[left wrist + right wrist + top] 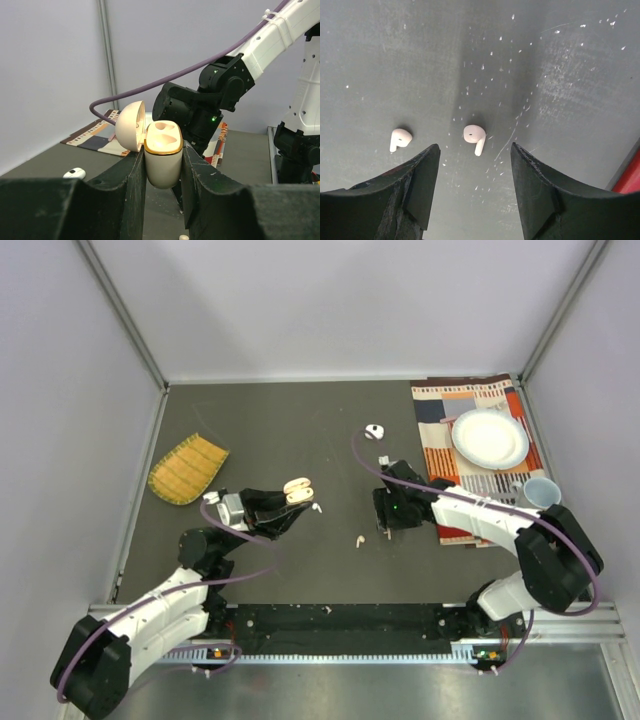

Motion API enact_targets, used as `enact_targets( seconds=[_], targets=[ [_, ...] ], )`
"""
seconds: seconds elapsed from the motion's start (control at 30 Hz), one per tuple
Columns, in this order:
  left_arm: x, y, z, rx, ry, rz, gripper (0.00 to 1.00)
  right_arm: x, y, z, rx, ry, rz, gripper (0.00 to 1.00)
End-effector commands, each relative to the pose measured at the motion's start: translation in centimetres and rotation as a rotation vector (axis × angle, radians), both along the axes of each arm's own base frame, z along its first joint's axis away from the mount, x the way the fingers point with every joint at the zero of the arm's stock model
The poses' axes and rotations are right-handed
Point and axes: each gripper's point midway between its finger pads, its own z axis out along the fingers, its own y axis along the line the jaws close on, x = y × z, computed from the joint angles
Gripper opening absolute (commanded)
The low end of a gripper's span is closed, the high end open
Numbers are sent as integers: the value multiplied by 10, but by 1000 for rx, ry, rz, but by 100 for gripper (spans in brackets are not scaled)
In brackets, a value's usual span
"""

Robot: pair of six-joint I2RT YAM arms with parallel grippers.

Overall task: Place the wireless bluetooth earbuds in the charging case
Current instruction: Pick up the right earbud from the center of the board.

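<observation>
The peach charging case [162, 167], gold-rimmed with its lid swung open to the left, is held upright off the table with my left gripper [163, 152] shut on it; both sockets look empty. The top view shows this case [297, 489] at the left gripper [293, 500]. My right gripper [475, 150] is open, pointing down over the table. A pale pink earbud [475, 136] lies between its fingertips, untouched. A second earbud [400, 138] lies to the left, outside the fingers. In the top view an earbud [358, 539] lies left of the right gripper [384, 525], and a white one [316, 507] beside the case.
A small white case [374, 431] lies at the back centre. A yellow woven mat [187, 468] sits at the left. At the right, a patterned cloth [440, 405] carries a white plate [490, 437], with a pale cup [541, 491] beside it.
</observation>
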Motion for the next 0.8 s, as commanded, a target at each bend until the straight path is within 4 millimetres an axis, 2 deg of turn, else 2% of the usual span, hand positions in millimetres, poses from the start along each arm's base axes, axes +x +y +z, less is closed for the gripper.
enact_targets(
  seconds=[0.0,0.1,0.63,0.67,0.77],
  targets=[
    [-4,4,17,-41,-36,5,0,17,13,12,5,-73,24,57],
    [-4,4,18,-42,-34,4,0,19,13,11,-14,-80,36,54],
    [-3,3,15,-33,-20,1,0,19,19,-4,-59,-63,94,48],
    [-3,3,15,-33,-19,2,0,18,19,-5,-64,-62,102,43],
    [-2,2,15,-30,-15,1,0,18,17,-8,-78,-61,110,41]
  ],
)
